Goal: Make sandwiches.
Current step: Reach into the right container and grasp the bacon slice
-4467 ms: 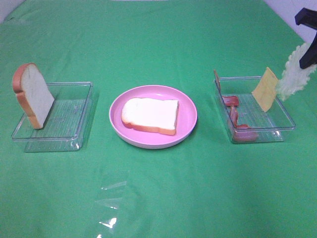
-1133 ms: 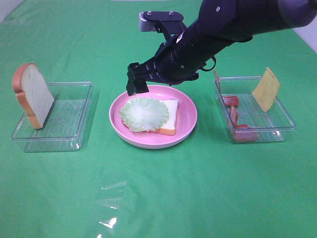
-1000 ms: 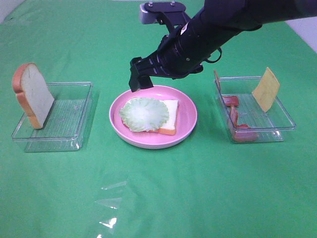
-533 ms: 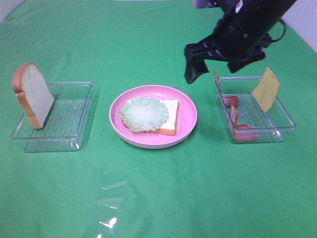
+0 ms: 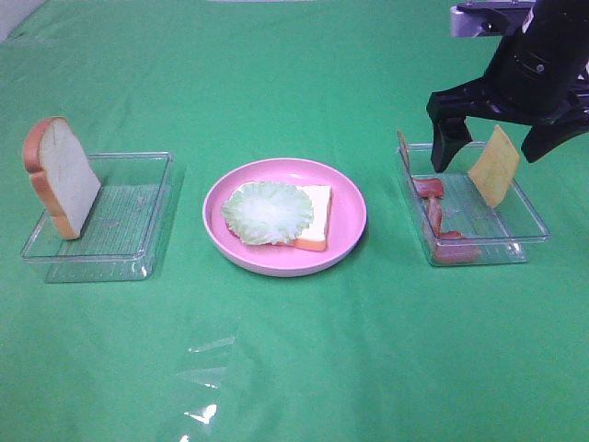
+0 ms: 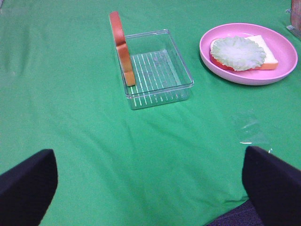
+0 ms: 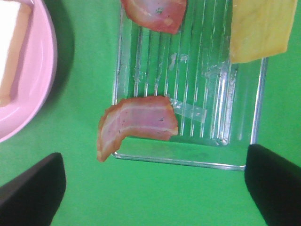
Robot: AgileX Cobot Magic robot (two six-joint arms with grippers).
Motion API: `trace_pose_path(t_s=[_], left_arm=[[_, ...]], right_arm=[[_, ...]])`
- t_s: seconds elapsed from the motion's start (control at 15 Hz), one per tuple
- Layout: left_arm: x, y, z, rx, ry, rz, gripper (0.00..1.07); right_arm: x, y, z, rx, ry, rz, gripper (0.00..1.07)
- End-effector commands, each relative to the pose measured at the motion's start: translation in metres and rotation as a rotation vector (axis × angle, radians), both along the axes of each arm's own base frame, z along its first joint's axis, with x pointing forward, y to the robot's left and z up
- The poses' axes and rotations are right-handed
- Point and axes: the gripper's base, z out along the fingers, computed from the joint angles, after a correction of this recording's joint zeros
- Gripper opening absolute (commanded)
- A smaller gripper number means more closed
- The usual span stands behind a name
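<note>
Sandwich so far: 1 bread slice lies flat on the pink plate in the middle of the green cloth. The lettuce leaf sits on top of it. The leaf covers the slice's left part, and the right part with its crust edge is bare.

The second bread slice stands on edge, tilted, at the outer end of the left clear tray, left of the plate. The rest of that tray shows only its ribbed floor.

The right clear tray, right of the plate, holds the bacon strips and the cheese square. The right wrist view shows 2 strips. 1 of them is by the tray's near corner with an end lapping over the wall, and the other is further in. The cheese leans tilted against the far right side of the tray, apart from the bacon. A brown upright piece at the tray's far left corner is too small to tell.

The right gripper hovers above the far end of the right tray with its jaws spread wide, gripping nothing. In the high view the cheese sits in line between its fingers, not clamped. In the right wrist view both fingers are clear of bacon and cheese.

The left gripper is not in the high view. Its wrist view shows the jaws wide apart over bare cloth, nothing held, with the left tray and plate well ahead of it.
</note>
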Motion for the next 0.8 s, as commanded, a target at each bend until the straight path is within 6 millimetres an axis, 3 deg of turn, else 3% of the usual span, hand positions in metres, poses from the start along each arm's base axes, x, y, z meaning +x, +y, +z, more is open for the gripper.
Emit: trace_pose_path(t_s=[0.07, 0.13, 0.27, 0.53, 0.8], left_arm=[[-0.003, 0.0, 0.0, -0.002, -0.018, 0.001, 1.02], [-0.003, 0.0, 0.0, -0.002, -0.018, 0.001, 1.02], [-0.003, 0.0, 0.0, -0.002, -0.018, 0.001, 1.02], [-0.003, 0.0, 0.0, -0.002, -0.018, 0.001, 1.02], [-0.003, 0.0, 0.0, -0.002, -0.018, 0.001, 1.02]], right_arm=[[0.001, 0.002, 0.003, 0.018, -0.025, -0.007, 0.98], [0.003, 0.003, 0.001, 0.038, -0.031, -0.014, 0.98], [0.01, 0.01, -0.026, 0.077, 0.05, -0.017, 0.98], [0.018, 0.014, -0.06, 0.081, 0.12, -0.011, 0.96], [0.02, 0.015, -0.075, 0.07, 0.156, -0.009, 0.86]])
